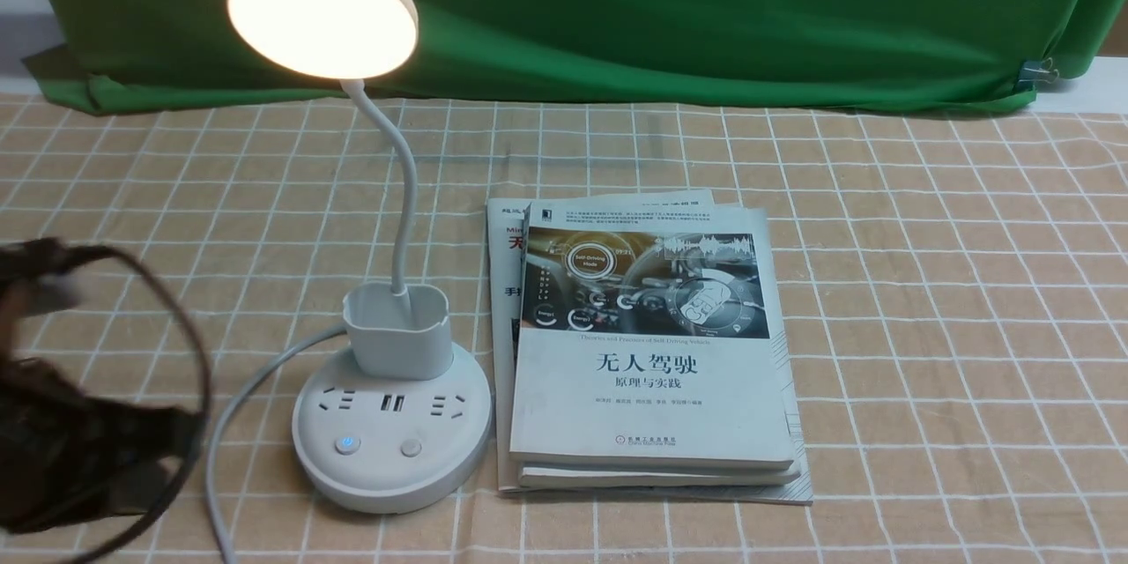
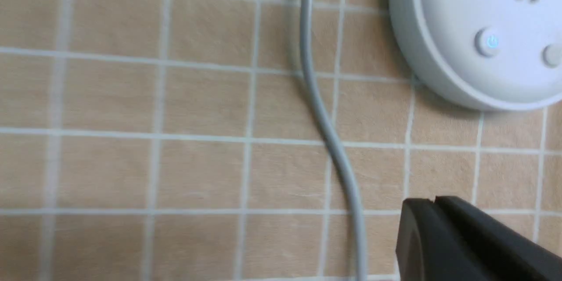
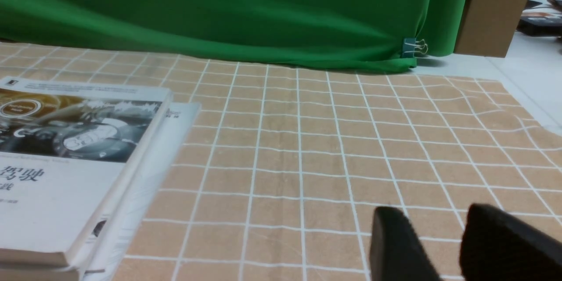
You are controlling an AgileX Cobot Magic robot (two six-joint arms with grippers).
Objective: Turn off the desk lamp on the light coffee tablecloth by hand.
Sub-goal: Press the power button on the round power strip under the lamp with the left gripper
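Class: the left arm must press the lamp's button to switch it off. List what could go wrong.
The left end effector could hit the unlit button instead of the lit power button next to it. It could also catch the cable running close beside it, dragging the desk lamp.

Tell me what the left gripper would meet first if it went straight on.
Probably the tablecloth, near the lamp's cable. The left gripper points steeply down toward it; its fingers are still above the table.
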